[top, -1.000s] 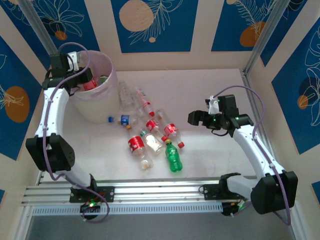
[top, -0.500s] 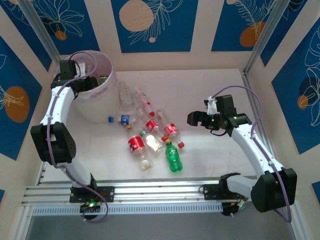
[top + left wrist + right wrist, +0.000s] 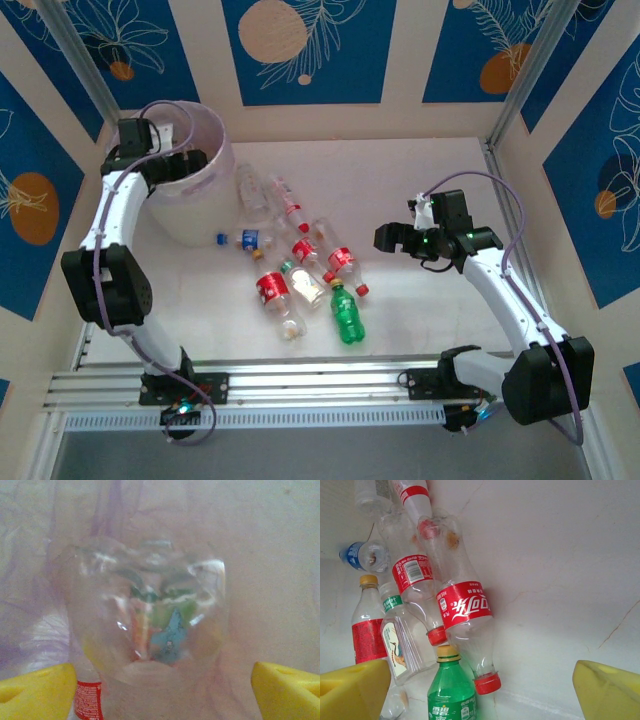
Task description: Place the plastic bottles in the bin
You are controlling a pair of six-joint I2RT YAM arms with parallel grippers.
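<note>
The clear bottle (image 3: 150, 625) that the left end effector (image 3: 178, 163) gripped a second ago now sits free and blurred between its parted fingers (image 3: 35, 690). It lies inside the bin (image 3: 200, 225) at the far left of the surface (image 3: 420, 170), so we count that one as delivered. A cluster of plastic bottles (image 3: 300, 262), including the green bottle (image 3: 346, 315), is left lying mid-surface just right of the bin. The right end effector (image 3: 392, 237) hangs released near them, so we judge another pick comes next.
</note>
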